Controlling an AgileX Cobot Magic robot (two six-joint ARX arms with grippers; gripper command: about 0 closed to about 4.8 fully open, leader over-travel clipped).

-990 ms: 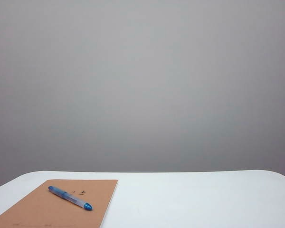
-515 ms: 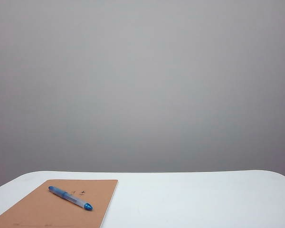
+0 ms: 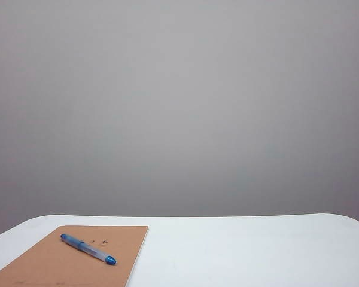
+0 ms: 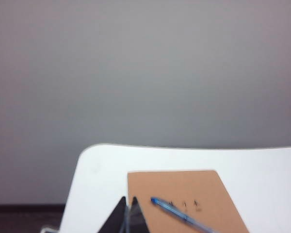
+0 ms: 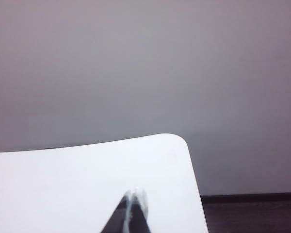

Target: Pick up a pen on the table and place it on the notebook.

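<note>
The pen (image 3: 88,249) already lies on the notebook (image 3: 54,266), resting flat across the cover's upper part with its darker rounded end toward the notebook's right edge and its other end toward the far left corner, so its long axis runs diagonally across the cover, just beside the small printed characters. The notebook sits on the tabletop (image 3: 245,251) at its near left. My left tool (image 4: 127,213) is the nearer of the 2: from its wrist camera the 2 dark fingertips are pressed together, clenched on nothing, just short of the notebook's near edge, and the pen lies just beyond them, angled away across the cover. My right tool (image 5: 134,206) is likewise clenched and empty, hanging over bare tabletop well apart from the notebook, well short of the far right corner. Neither arm shows in the exterior view, so both look drawn back and low, pointing roughly level across the tabletop. I judge the placing done, with nothing left to grasp.
</note>
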